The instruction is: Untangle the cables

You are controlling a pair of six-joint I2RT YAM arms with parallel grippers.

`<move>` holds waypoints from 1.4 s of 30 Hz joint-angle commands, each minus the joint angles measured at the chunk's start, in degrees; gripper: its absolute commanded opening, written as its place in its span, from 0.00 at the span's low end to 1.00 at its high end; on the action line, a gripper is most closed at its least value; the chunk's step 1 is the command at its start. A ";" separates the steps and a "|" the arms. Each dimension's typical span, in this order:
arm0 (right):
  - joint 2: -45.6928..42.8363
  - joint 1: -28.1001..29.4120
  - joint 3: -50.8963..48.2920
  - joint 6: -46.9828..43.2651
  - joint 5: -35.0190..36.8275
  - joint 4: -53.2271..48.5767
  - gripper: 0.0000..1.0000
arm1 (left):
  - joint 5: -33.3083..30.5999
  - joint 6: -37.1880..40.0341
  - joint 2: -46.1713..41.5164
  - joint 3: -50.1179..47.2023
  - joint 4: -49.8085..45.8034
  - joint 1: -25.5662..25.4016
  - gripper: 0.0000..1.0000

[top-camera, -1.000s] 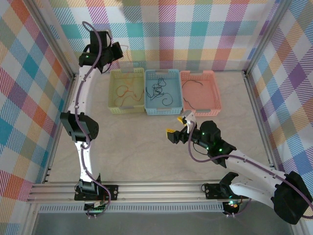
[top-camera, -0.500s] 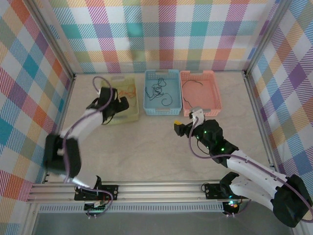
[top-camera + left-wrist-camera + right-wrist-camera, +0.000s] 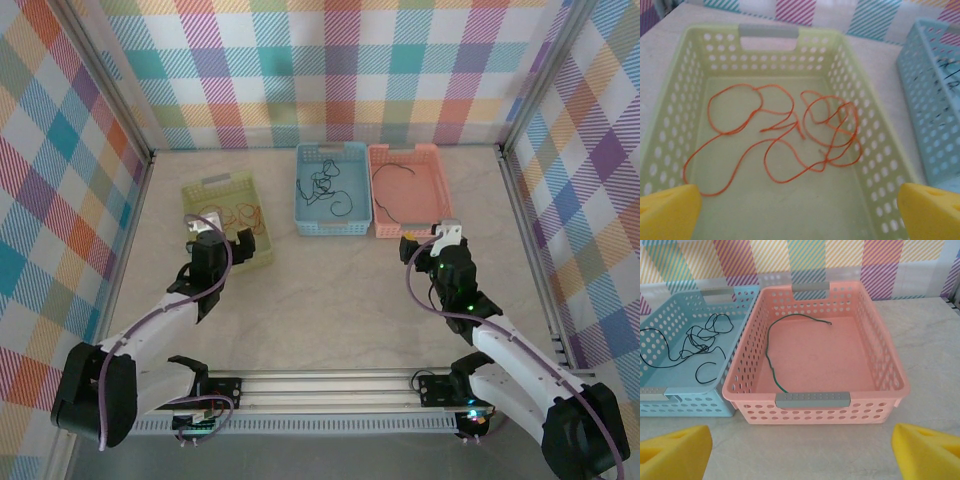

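Tabletop (image 3: 320, 300) bears baskets (image 3: 333, 229) holding cables (image 3: 320, 184)

We count three baskets on the desk (image 3: 330, 290): one yellow-green basket (image 3: 768, 30) just ahead of the left claw (image 3: 799, 200), and one blue basket (image 3: 716, 291) and one pink basket (image 3: 812, 399) ahead of the right claw (image 3: 800, 440), the blue one to its left. That makes two claws, each with two yellow fingers. For wires, we count one green wire (image 3: 767, 356) in the pink basket and one black wire (image 3: 695, 340) in the blue one. The orange wire (image 3: 775, 128) in the yellow-green basket may be one strand or two; we cannot tell.
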 commanded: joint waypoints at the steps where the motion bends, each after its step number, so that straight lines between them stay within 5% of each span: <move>1: -0.48 -0.39 -0.39 0.16 0.18 1.16 0.92 | 2.61 1.31 -3.84 2.03 3.19 0.16 1.00; 4: 0.47 -0.68 -0.56 -0.91 0.09 1.49 0.93 | -1.40 2.74 -7.33 1.81 -0.97 0.15 1.00; 9: 4.41 -1.48 -1.55 -4.58 3.60 5.25 0.95 | -4.87 9.00 -6.25 -3.42 5.87 0.44 1.00; 15: 8.32 -4.40 -5.68 -9.37 4.41 13.95 0.96 | 0.61 9.83 -0.79 -5.87 11.37 2.63 1.00; 19: 19.24 -7.51 -5.24 -8.55 3.90 22.54 0.96 | 5.63 12.54 2.77 -9.86 18.89 3.87 1.00; 30: 35.69 -17.22 -8.23 -8.95 -8.23 50.08 0.97 | 9.93 16.20 15.97 -5.88 25.24 8.03 1.00; 33: 40.12 -19.68 -5.82 -7.72 -12.02 49.83 0.97 | 10.26 15.94 20.05 -7.91 33.41 9.54 1.00; 37: 38.99 -20.99 0.67 -6.07 -13.37 35.16 0.98 | 15.96 15.01 26.58 -4.03 31.83 12.70 1.00; 42: 39.04 -21.10 0.49 -6.21 -13.42 35.64 1.00 | 16.32 13.86 26.59 -3.91 31.25 13.61 1.00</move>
